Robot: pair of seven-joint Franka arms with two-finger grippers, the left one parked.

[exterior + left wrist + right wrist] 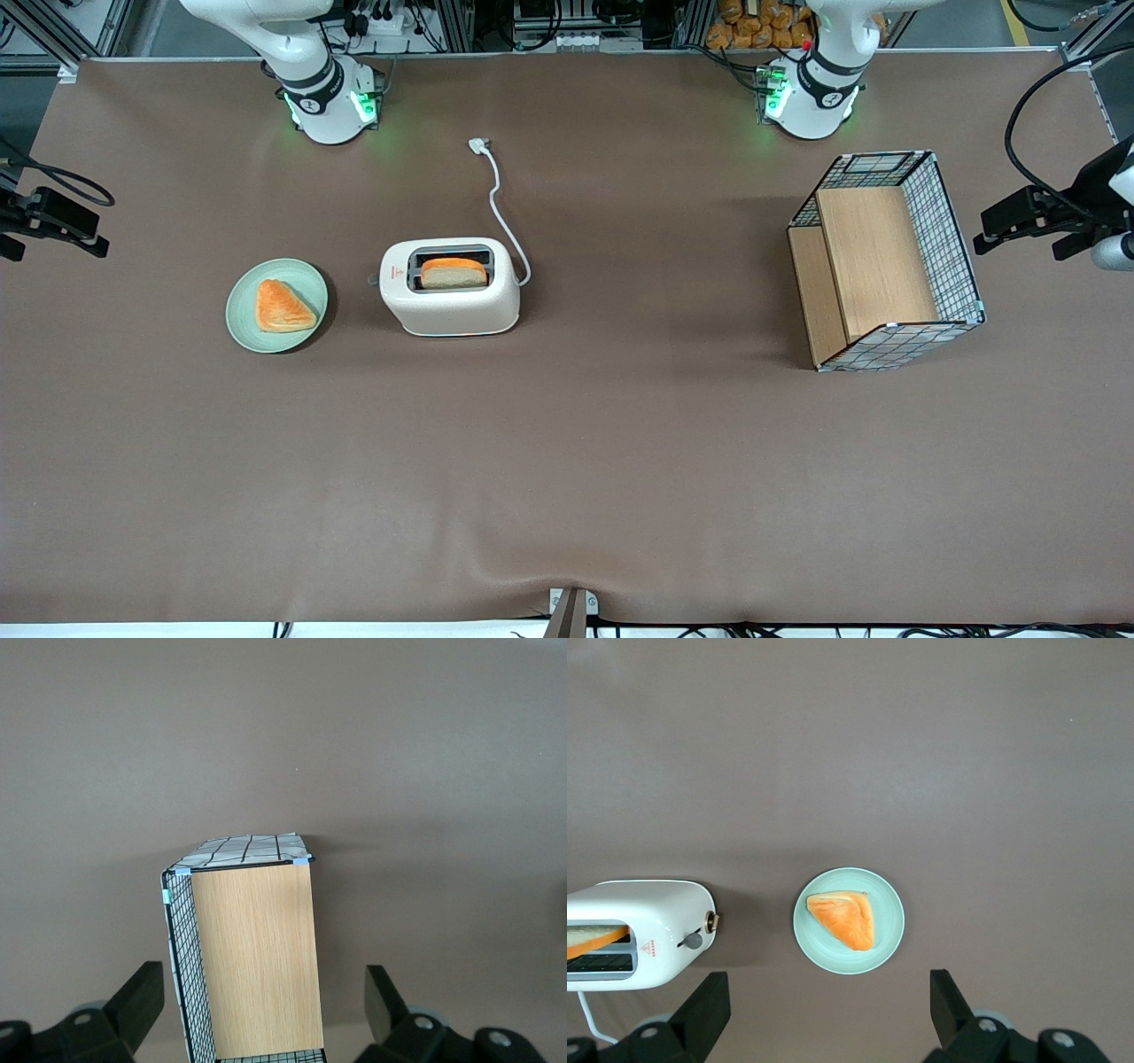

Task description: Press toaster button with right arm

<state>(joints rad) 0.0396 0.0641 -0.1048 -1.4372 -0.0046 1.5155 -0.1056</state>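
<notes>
The toaster [450, 288] stood on the brown table [567, 478], with a slice of bread [454, 272] sitting in one of its slots. Its white cord [503, 213] trailed away from the front camera, the plug [478, 144] lying loose on the table. The button [374, 280] stuck out of the toaster's narrow end, the end facing a green plate [276, 305] just beside it toward the working arm's end of the table. A triangular pastry [283, 307] lay on that plate.

From the wrist camera, the gripper [829, 1014] hung high above the plate, its two black fingers [700, 1010] spread wide apart and holding nothing. The button [692, 940] showed there as a small grey tab next to a round knob [710, 921], near the red mark [654, 948]. The gripper was well apart from the toaster, touching nothing.

Toward the parked arm's end sat a wire basket [886, 260] with wooden panels inside.
</notes>
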